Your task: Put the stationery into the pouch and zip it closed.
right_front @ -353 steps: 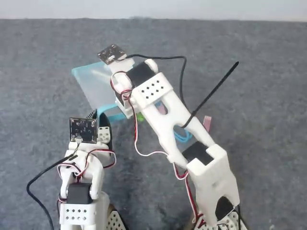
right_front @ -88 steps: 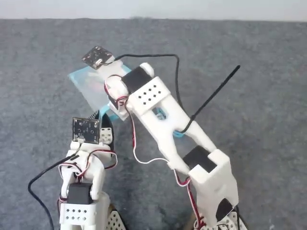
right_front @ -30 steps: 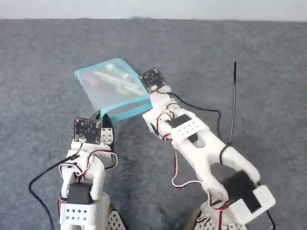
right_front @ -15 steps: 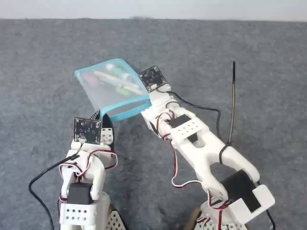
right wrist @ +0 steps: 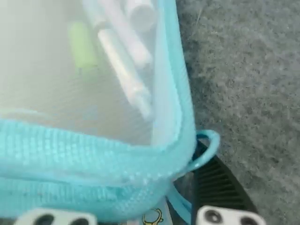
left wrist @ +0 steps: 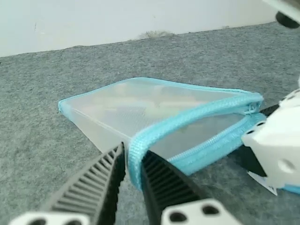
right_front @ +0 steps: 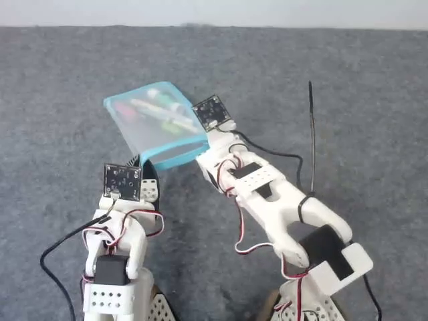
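Pens (right wrist: 124,70) are showing inside the pouch (right wrist: 42,89) from the right wrist; the left tool (left wrist: 132,158) is pinching its zip edge.

Grey carpeted table (right_front: 374,100), pale wall (right_front: 214,12) behind

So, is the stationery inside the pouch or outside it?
Inside. The pens lie behind the clear wall of the pouch, as seen through it in the high view and the right wrist view.
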Robot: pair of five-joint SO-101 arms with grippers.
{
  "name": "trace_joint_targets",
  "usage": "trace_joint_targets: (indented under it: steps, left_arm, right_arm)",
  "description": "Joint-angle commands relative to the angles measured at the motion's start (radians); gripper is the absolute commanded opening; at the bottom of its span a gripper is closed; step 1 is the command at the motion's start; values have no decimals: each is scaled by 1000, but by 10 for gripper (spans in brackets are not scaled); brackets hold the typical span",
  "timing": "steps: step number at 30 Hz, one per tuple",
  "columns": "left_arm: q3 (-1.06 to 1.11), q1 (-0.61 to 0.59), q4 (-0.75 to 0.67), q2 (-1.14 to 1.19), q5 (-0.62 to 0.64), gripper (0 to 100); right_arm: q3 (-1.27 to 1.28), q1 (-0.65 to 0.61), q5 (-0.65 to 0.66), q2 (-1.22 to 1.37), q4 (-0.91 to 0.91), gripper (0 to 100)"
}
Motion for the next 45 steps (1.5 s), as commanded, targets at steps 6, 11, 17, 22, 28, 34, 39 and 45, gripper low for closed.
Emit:
trace_joint_targets:
  steps: [6, 11, 17, 22, 28, 34, 39, 45]
  left_arm:
    - [-8, 14, 2, 3, -8, 12]
    - [-8, 14, 2, 3, -8, 12]
    - [-8, 14, 0, 3, -8, 12]
    - [-8, 14, 0, 2, -8, 12]
    - [-8, 15, 2, 2, -9, 12]
    - [-8, 15, -2, 2, -9, 12]
    - [-8, 15, -2, 2, -9, 12]
    - [-8, 15, -3, 2, -9, 12]
  right_arm:
    - [-11, 45, -8, -18, -30, 17]
    - [-11, 62, -6, -27, 21, 6]
    - [-11, 62, -6, -205, 280, 7]
    - [-11, 58, -6, -387, 487, 7]
    - [-11, 53, 14, -567, 627, 7]
    - [-8, 7, 61, -719, 720, 7]
    - [-3, -199, 146, -791, 794, 9]
    - [-6, -406, 298, -808, 900, 10]
